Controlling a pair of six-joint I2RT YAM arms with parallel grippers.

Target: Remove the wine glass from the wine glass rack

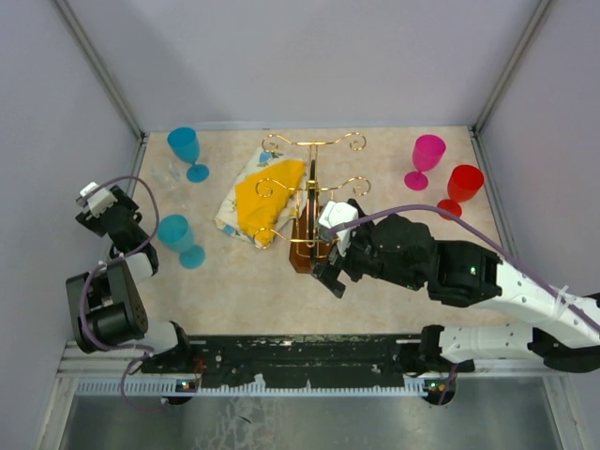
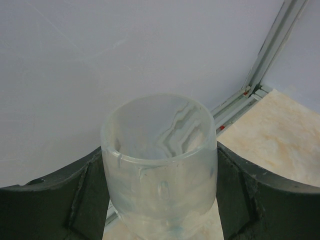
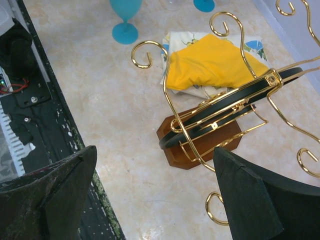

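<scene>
The wine glass rack is gold wire with scroll ends on a dark brown base, mid table. No glass hangs on its visible arms. A clear, frosted-looking wine glass sits between my left gripper's black fingers, rim pointing up. The left gripper is at the table's left edge, far from the rack. My right gripper is open and empty above the rack's near side, with one gold scroll beside its right finger.
A yellow-and-white cloth lies left of the rack. Two blue glasses stand at the left, and a pink glass and a red glass at the back right. Walls enclose three sides.
</scene>
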